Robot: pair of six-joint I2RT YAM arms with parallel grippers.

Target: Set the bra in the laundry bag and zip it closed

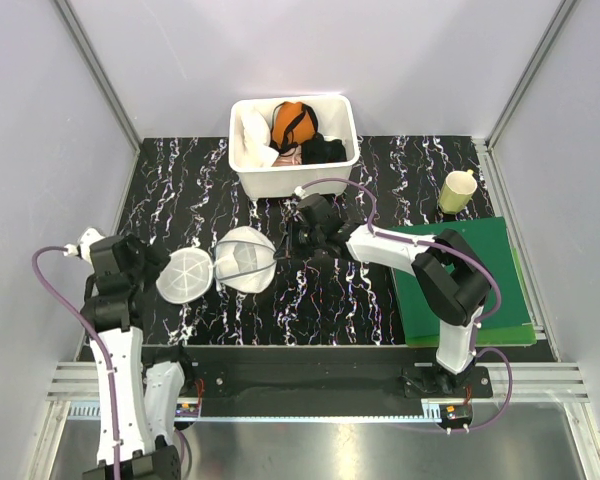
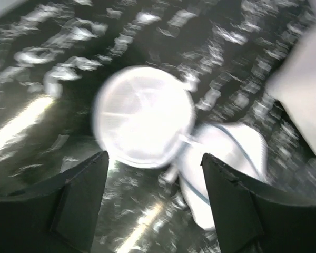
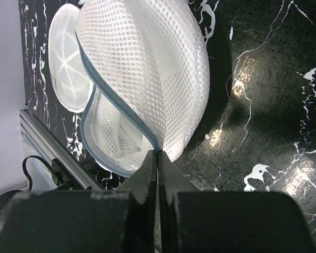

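Note:
The laundry bag (image 1: 242, 260) lies unzipped on the black marbled table, its domed mesh half beside its flat ribbed disc (image 1: 185, 274). My right gripper (image 1: 286, 248) is shut on the bag's grey zipper edge; in the right wrist view the closed fingertips (image 3: 157, 154) pinch the seam of the mesh dome (image 3: 147, 68). My left gripper (image 1: 156, 262) is open and empty just left of the disc; its blurred view shows the disc (image 2: 142, 124) ahead of the gripper (image 2: 154, 157). A white soft garment, apparently the bra (image 1: 252, 138), lies in the tub's left part.
The white rectangular tub (image 1: 295, 175) stands at the back centre and also holds an orange garment (image 1: 292, 122) and a black garment (image 1: 323, 150). A yellow-green cup (image 1: 458, 190) stands at the back right, by a green mat (image 1: 470, 255). Grey walls enclose the table.

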